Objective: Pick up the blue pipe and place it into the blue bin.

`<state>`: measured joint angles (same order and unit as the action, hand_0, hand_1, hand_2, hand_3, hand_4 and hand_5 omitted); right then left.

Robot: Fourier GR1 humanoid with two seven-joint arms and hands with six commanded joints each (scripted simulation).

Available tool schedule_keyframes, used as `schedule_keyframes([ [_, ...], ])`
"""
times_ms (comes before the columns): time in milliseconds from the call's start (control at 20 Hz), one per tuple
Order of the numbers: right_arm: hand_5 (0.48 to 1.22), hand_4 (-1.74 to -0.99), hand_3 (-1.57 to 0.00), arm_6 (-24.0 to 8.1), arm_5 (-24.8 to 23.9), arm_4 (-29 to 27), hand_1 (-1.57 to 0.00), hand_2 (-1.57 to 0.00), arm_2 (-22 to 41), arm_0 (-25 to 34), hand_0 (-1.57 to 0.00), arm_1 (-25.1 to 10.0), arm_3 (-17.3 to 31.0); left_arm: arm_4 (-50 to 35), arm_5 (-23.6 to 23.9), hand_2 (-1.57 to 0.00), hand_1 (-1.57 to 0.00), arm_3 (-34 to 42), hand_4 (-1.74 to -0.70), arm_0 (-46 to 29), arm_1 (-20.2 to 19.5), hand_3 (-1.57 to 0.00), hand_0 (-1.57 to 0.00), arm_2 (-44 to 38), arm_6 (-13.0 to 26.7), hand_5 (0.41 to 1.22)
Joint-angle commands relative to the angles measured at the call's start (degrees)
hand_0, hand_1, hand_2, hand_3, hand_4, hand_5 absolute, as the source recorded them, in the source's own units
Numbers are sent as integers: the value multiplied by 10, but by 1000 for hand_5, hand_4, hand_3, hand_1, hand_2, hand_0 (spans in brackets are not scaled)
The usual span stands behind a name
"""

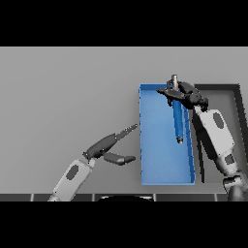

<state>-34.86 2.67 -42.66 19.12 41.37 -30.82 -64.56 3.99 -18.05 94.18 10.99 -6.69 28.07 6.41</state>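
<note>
Over by the desk's near-left edge, the left hand (107,147) just hangs with fingers straight and loose, holding nothing. Next comes the blue bin (145,145) on the plain grey desk (63,97). The right hand (186,96) is curled round the blue pipe (178,118) over the bin's far-right corner. A dark tray (238,104) sits rightmost. No readable writing anywhere.

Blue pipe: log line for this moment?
right hand: shut on blue pipe | pipe: over blue bin, not released | left hand: open, idle left of bin

Head view — steeply down onto table (63,97)
</note>
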Motion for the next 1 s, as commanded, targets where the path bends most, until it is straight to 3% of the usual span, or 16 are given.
schedule_keyframes([
  [0, 1221, -1662, -617, -1, -1, 7, -1571, -1571, 12, -14, -1571, -9, -3, -2, 0, 1, 1, -2, -885, 4, 2, 1, 1, -2, 6, 481],
  [50, 1199, -1617, -808, -1, -8, 4, -1571, -1571, 30, -18, -1571, -13, 3, -3, -5, 1, 1, 3, -886, -2, -2, 1, 1, 2, 3, 483],
  [100, 1188, -1573, -960, -1, -22, -12, -1514, -1454, 56, -9, -1571, -22, 25, -5, -5, 1, 1, 5, -885, -1, -4, 1, 1, 0, 6, 486],
  [150, 1176, -1515, -768, -1, -39, -48, -1211, -1163, 97, -2, -1257, -33, 41, -5, -4, 1, 1, 10, -883, -1, -8, 1, 1, -3, 3, 490],
  [250, 1114, -1385, -491, -1, -60, -128, -775, -744, 166, 23, -804, -49, 78, -4, -3, 1, 1, 2, -880, 8, -6, 1, 1, -7, 6, 495],
  [350, 1152, -1296, -314, -1, -31, -182, -495, -476, 220, 49, -514, -71, 88, -2, -4, 1, 1, -1, -881, 4, -2, 1, 1, -1, 4, 497],
  [450, 1056, -1230, -201, 12, -12, -162, -317, -304, 242, 57, -329, -77, 78, 1, -1, 1, 1, -7, -881, 9, 0, 1, 1, -3, 5, 495],
  [600, 945, -1160, -102, 15, 11, -113, -162, -155, 277, 66, -168, -86, 75, 0, 0, 1, 1, -9, -878, 10, 1, 1, 1, -5, 6, 490],
  [800, 829, -1131, -41, 20, 23, -90, -66, -63, 292, 70, -68, -86, 77, -1, -4, 1, 1, -8, -878, 2, -3, 1, 1, -2, -3, 480],
  [900, 792, -1144, -26, 36, 24, -85, -184, -82, 292, 65, -377, -84, 86, -2, -2, 1, 1, 2, -881, -2, -3, 1, 1, -1, -2, 476],
  [950, 778, -1152, -21, 40, 24, -83, -147, -65, 294, 66, -301, -83, 84, 1, -2, 1, 1, -6, -881, 0, -3, 1, 1, -2, -2, 474],
])
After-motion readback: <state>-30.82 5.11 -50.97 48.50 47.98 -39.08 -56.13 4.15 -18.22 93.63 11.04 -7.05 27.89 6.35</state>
